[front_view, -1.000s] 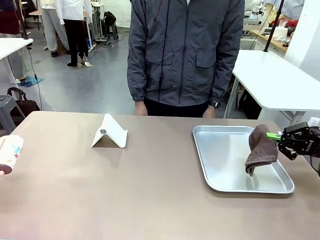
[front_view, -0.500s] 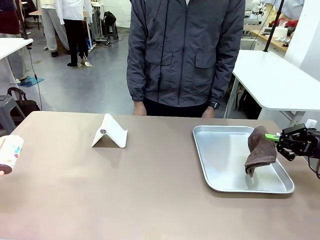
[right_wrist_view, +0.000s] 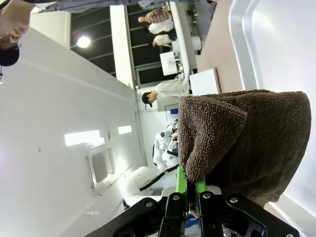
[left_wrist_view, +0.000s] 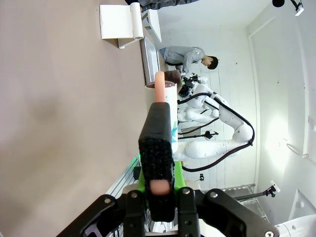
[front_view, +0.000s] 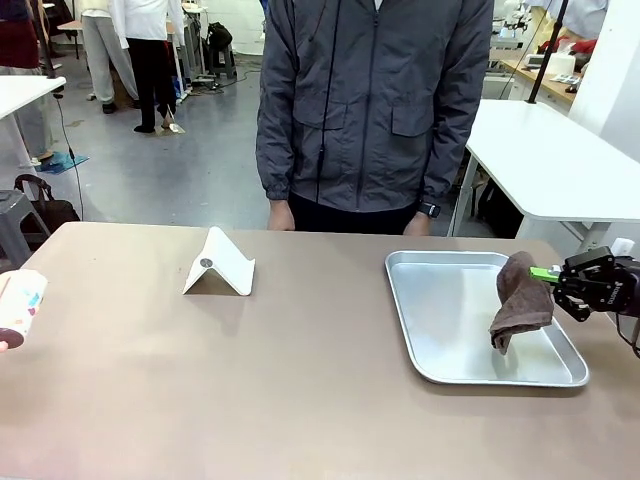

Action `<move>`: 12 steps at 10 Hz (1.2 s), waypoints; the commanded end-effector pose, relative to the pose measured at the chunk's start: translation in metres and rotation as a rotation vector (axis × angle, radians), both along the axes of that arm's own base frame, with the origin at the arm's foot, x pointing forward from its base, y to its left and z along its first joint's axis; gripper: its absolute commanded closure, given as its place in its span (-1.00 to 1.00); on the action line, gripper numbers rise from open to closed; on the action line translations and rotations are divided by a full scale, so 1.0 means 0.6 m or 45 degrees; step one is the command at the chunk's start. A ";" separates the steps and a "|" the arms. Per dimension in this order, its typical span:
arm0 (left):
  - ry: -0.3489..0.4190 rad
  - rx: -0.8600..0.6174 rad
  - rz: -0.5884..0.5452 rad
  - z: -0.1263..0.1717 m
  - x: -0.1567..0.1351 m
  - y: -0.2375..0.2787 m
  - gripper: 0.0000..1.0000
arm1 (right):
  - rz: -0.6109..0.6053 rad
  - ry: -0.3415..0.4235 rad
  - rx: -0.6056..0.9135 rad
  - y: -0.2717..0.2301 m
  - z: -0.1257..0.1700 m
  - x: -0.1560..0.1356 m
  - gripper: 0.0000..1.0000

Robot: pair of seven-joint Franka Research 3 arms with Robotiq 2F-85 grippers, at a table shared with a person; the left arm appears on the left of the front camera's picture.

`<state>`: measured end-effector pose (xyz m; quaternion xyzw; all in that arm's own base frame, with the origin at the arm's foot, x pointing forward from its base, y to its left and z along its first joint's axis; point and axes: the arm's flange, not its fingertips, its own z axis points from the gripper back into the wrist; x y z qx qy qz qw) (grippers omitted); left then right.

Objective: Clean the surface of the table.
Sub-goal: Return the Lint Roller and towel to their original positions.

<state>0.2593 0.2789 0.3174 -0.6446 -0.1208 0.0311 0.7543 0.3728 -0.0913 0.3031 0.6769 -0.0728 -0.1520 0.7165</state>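
Front: right gripper [front_view: 548, 273] reached in from the right edge, level, pinching a brown cloth [front_view: 520, 310] that hung over the silver tray [front_view: 440, 345] on the table [front_view: 250, 390]. White folded stand [front_view: 220, 265] farther left; patterned cup [front_view: 20, 305] at the left edge.

Left wrist: left gripper [left_wrist_view: 159, 163] clamped on the cup [left_wrist_view: 165, 106] above the tabletop [left_wrist_view: 59, 123].

Right wrist: green pads [right_wrist_view: 181, 181] pressed together on the cloth [right_wrist_view: 247, 143].

Bare table [front_view: 300, 400] between white stand [front_view: 220, 264] and tray [front_view: 440, 330]
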 end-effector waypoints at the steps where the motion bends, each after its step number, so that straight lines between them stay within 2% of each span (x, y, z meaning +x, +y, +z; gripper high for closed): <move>1: 0.002 0.000 0.007 0.006 -0.003 -0.006 0.56 | 0.009 -0.016 0.015 0.000 0.009 0.004 0.86; 4: 0.000 0.000 0.000 0.000 0.000 0.000 0.56 | 0.000 0.000 0.000 0.000 0.000 0.000 0.86; 5: -0.016 0.001 0.028 0.022 -0.003 -0.009 0.56 | 0.008 -0.054 0.008 0.019 0.019 0.002 0.86; 6: -0.085 0.025 0.002 0.065 0.006 -0.035 0.56 | 0.025 -0.113 -0.013 0.049 0.052 0.009 0.86; 8: -0.148 0.126 -0.045 0.162 0.037 -0.107 0.56 | 0.064 -0.165 -0.034 0.113 0.105 0.030 0.86; 9: -0.115 0.184 -0.072 0.203 0.053 -0.150 0.56 | 0.057 -0.171 -0.007 0.153 0.128 0.042 0.86; 11: -0.022 0.261 -0.062 0.287 0.086 -0.253 0.56 | 0.176 -0.225 -0.053 0.253 0.154 0.061 0.86; 12: 0.069 0.365 -0.022 0.321 0.099 -0.302 0.56 | 0.216 -0.217 -0.082 0.304 0.159 0.065 0.86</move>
